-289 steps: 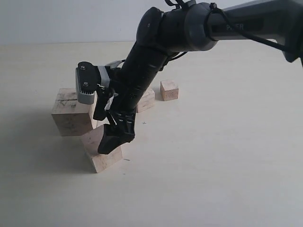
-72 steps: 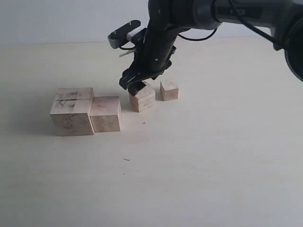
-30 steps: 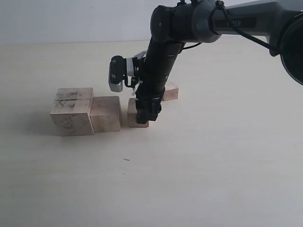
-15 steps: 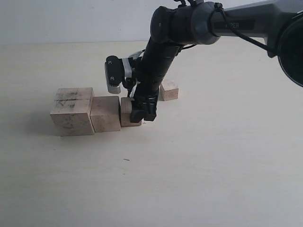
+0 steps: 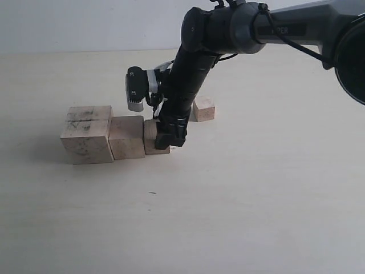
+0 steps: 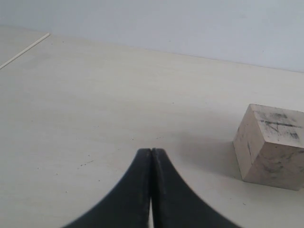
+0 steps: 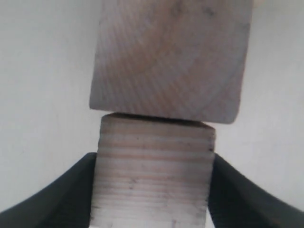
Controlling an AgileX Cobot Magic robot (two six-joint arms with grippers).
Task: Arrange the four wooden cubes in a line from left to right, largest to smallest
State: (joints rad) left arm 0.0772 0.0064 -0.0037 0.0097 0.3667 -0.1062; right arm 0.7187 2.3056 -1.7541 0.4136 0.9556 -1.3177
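Observation:
The four wooden cubes lie across the middle of the table. The largest cube [image 5: 85, 134] [image 6: 270, 147], smudged and grooved on top, is at the left. The second cube [image 5: 127, 137] [image 7: 171, 57] stands against its right side. My right gripper [image 5: 169, 138] [image 7: 153, 161] is partly open around the third cube [image 5: 151, 137] [image 7: 154, 180], which is down at the table against the second cube's right face. The smallest cube [image 5: 204, 108] sits apart, farther back and right, partly behind the arm. My left gripper [image 6: 151, 152] is shut on nothing, off to the left of the largest cube.
The right arm [image 5: 228, 28] reaches in from the upper right and slopes down over the row. Its wrist camera housing [image 5: 135, 89] hangs above the second cube. The pale table [image 5: 256, 200] stretches bare in front and to the right.
The right gripper has moved the third cube leftward, from a small gap earlier to touching the second cube. The largest and smallest cubes have not moved.

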